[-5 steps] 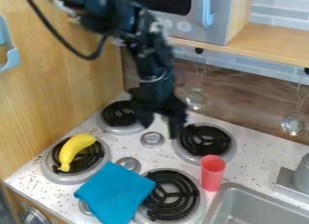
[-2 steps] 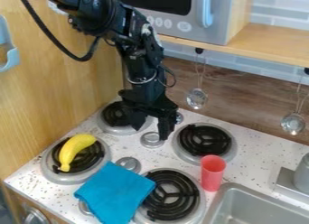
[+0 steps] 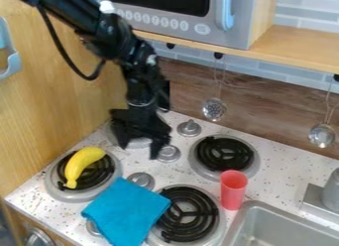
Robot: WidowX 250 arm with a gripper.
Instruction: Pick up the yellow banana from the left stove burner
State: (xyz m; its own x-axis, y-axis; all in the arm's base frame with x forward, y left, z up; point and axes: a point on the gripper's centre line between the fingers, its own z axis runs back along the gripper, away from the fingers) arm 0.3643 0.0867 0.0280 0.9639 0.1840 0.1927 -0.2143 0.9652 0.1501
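The gripper (image 3: pixel 140 147) is hanging behind the blue cloth (image 3: pixel 126 210), fingers parted, gripping nothing. Behind the cloth, a knob (image 3: pixel 169 153) is adjoining one fingertip. Banana (image 3: pixel 81 164) and red cup (image 3: pixel 233 191) are flanking the cloth.

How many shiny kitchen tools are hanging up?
2: one round silver metal utensil right of the black robot arm, another near the right edge. The arm may hide more.

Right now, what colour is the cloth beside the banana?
The cloth is bright blue, seen best in the camera view.
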